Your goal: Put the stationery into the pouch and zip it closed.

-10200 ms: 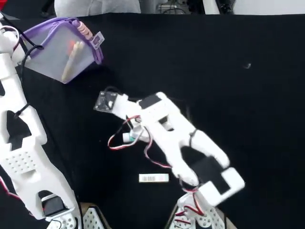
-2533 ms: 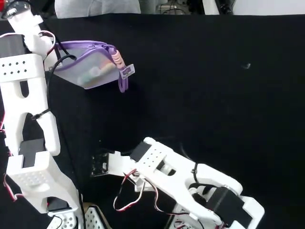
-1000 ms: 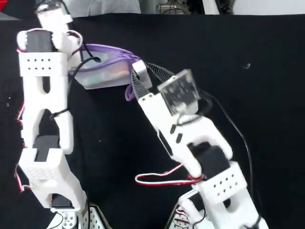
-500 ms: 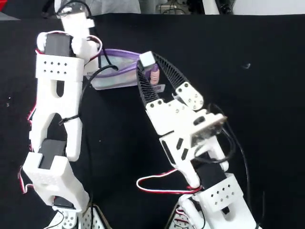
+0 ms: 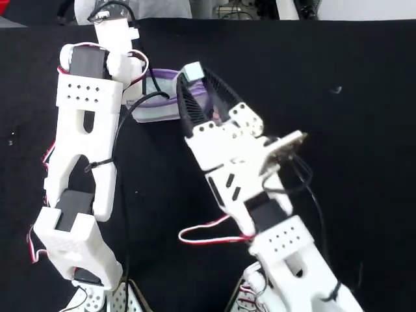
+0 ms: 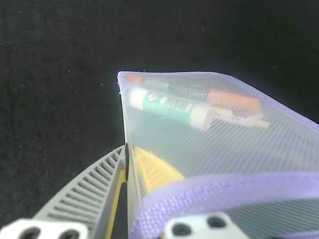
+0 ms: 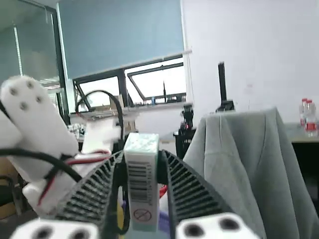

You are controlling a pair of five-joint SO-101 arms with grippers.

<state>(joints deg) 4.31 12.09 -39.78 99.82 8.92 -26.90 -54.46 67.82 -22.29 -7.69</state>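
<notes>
High view, upper left of centre: the pouch (image 5: 158, 107), clear mesh with purple trim, sits between the two white arms over the black table (image 5: 351, 130). The left gripper (image 6: 130, 159) is clamped on one edge of the pouch, its grey ribbed finger (image 6: 84, 199) pressed against the mesh. Whether the pouch rests on the table or hangs above it cannot be told. Through the mesh, in the left wrist view, lie a green-and-white tube (image 6: 169, 107), an orange piece (image 6: 234, 99) and a pale stick (image 6: 241, 119) (all in the far end of the pouch). The right gripper (image 5: 195, 83) is closed on a white block (image 5: 192, 71) with a printed label, held upright between its black ribbed fingers (image 7: 92, 191). In the high view this block stands at the right end of the pouch.
</notes>
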